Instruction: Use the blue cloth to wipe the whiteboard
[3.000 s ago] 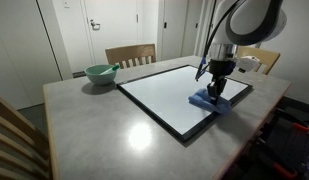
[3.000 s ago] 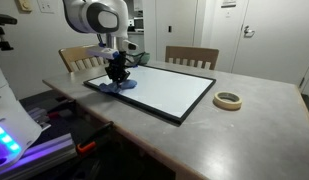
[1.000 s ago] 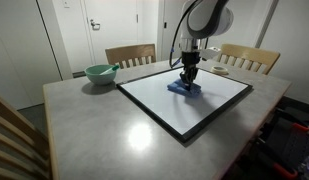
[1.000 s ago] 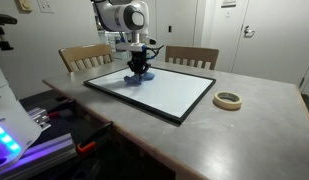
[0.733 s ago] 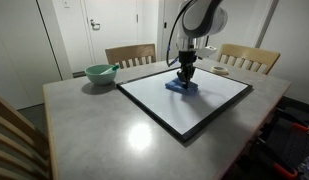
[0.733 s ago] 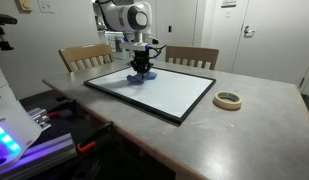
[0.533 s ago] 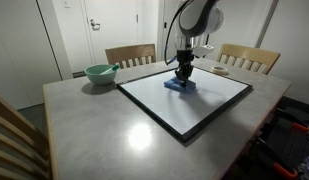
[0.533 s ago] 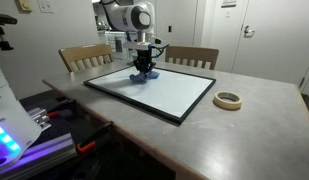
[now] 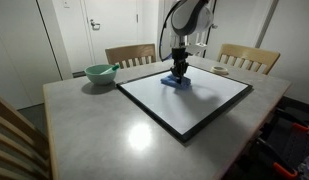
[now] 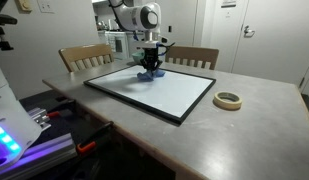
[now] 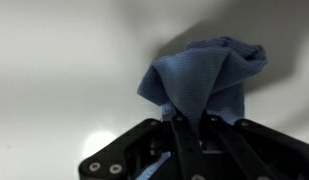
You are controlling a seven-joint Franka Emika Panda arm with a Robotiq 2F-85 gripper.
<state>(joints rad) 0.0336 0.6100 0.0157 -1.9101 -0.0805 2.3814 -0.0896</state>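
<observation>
Near far edge of whiteboard (image 9: 189,108), your gripper (image 9: 179,71) pins blue cloth (image 9: 175,81) to glossy surface, fingers (image 11: 182,140) clamped tight on bunched fabric. Wiping looks underway; you likely have near half left to cover.

Even, soft overhead light in both exterior views left a glare patch on the table (image 9: 139,135) well nearer the camera than the gripper (image 9: 179,75); the wrist view was blurred, with grey shadow beyond the blue cloth (image 11: 204,80).
</observation>
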